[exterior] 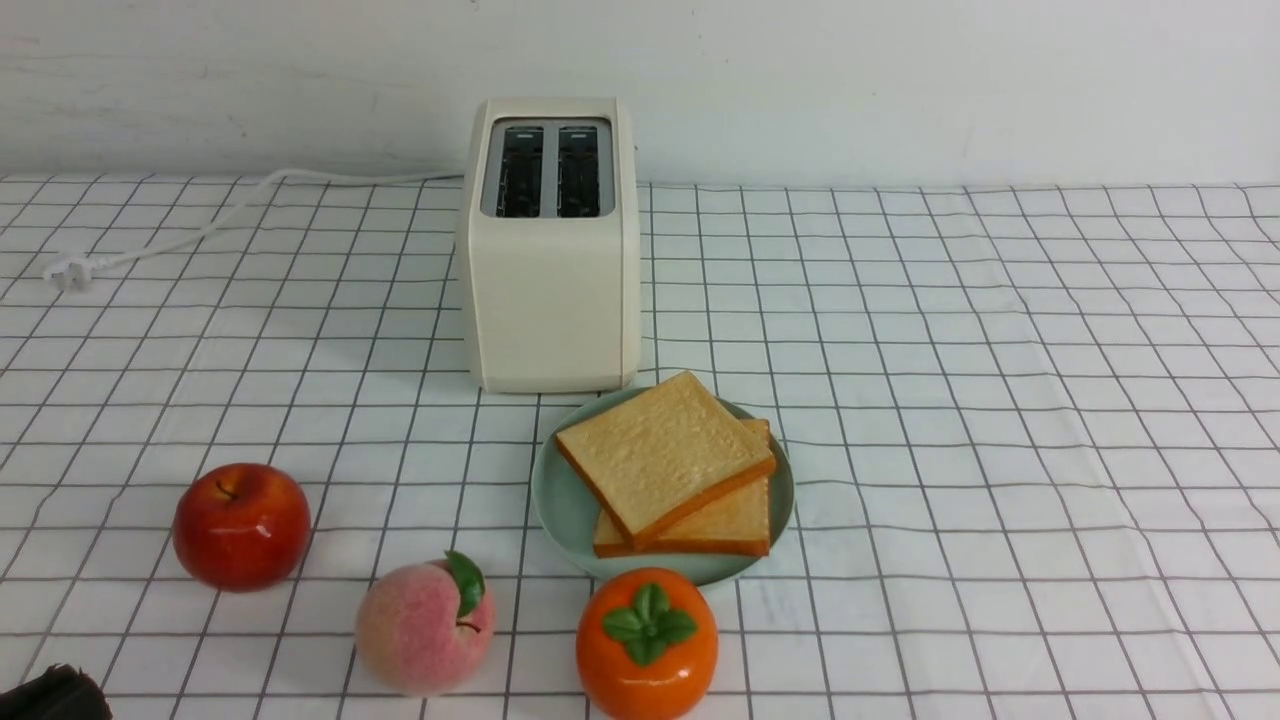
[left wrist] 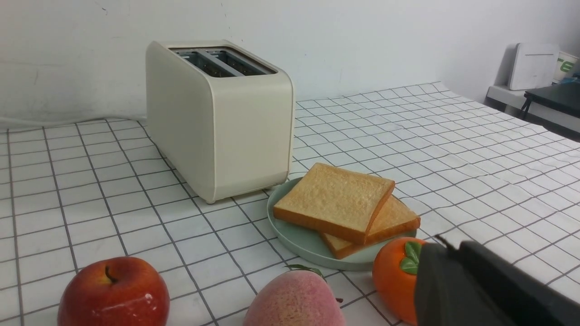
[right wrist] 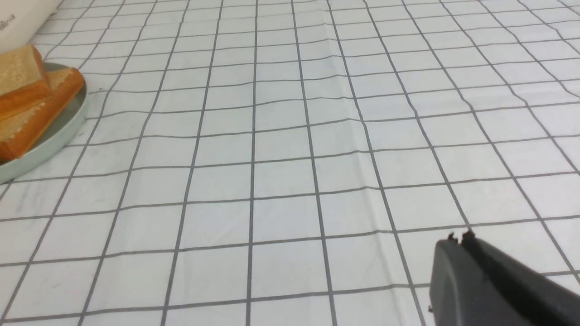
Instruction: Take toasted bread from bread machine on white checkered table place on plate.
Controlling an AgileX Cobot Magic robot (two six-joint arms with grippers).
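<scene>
Two slices of toasted bread lie stacked on the pale green plate, the upper one turned askew over the lower. Right behind the plate stands the cream bread machine, both its slots dark with no bread showing. My left gripper is shut with nothing in it, raised over the near left of the white checkered table; only a dark corner of that arm shows in the front view. My right gripper is shut and holds nothing, over bare cloth right of the plate.
A red apple, a pink peach and an orange persimmon-shaped fruit sit along the near edge, the persimmon just in front of the plate. The toaster's white cord and plug trail to the far left. A wall runs behind the table.
</scene>
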